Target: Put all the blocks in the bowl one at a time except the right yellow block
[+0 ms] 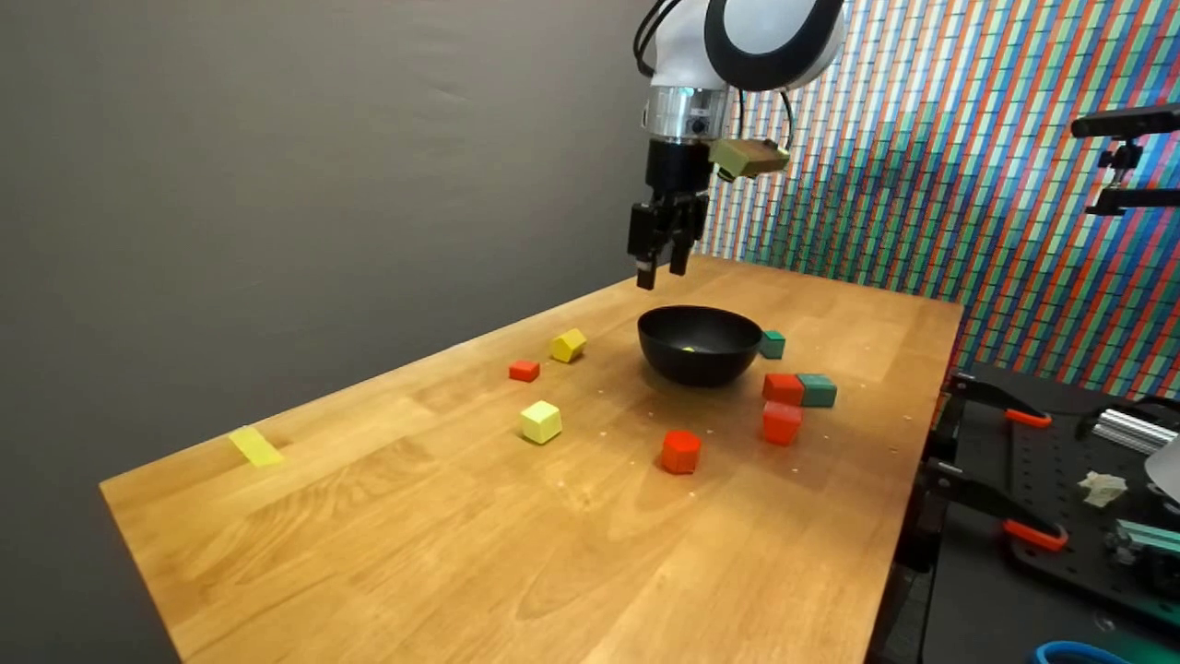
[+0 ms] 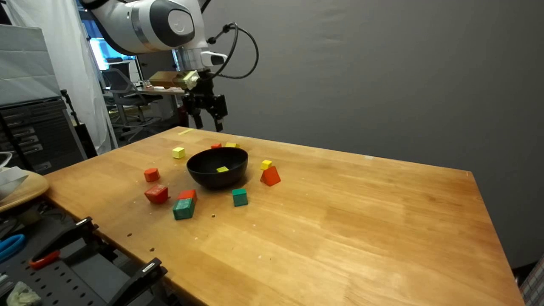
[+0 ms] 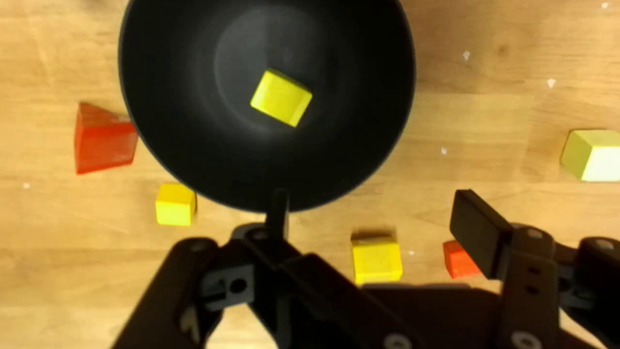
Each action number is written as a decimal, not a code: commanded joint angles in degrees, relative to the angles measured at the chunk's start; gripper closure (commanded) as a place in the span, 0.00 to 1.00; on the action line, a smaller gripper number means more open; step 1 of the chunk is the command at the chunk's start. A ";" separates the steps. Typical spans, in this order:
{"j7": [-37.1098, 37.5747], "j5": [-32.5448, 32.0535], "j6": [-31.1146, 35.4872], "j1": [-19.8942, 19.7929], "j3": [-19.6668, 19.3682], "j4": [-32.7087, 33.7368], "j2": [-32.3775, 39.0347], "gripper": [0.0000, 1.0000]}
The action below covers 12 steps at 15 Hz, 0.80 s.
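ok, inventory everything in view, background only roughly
table: 1, light brown, centre
bowl: 1, black, on table
yellow blocks: 4, yellow, one in bowl, three on table
red blocks: 5, red to orange, on table
green blocks: 2, teal, on table
tape strip: 1, yellow, near table corner
clamps: 2, black and orange, table edge
perforated board: 1, dark, beside table
wall: 1, grey, behind table
striped panel: 1, multicoloured, background
arm: 1, mostly white, above table
gripper: 1, black, above table, open

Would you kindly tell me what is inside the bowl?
One yellow block shows in the bowl; the spot directly under that block is covered.
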 commanded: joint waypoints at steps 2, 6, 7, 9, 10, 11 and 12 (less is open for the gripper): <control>6.56 -11.93 1.10 3.99 -1.25 5.30 0.70 0.00; 5.21 -12.79 0.67 3.77 -0.42 6.41 1.65 0.00; 5.12 -13.30 0.66 3.98 -0.61 8.01 3.21 0.00; 3.47 -12.22 1.20 3.76 -0.03 9.16 4.89 0.00; 4.34 -13.69 1.59 4.39 -0.76 9.61 5.66 0.00; 2.69 -11.75 0.93 3.65 0.02 11.29 7.52 0.00; 3.04 -12.65 0.48 3.98 -0.57 13.04 9.17 0.00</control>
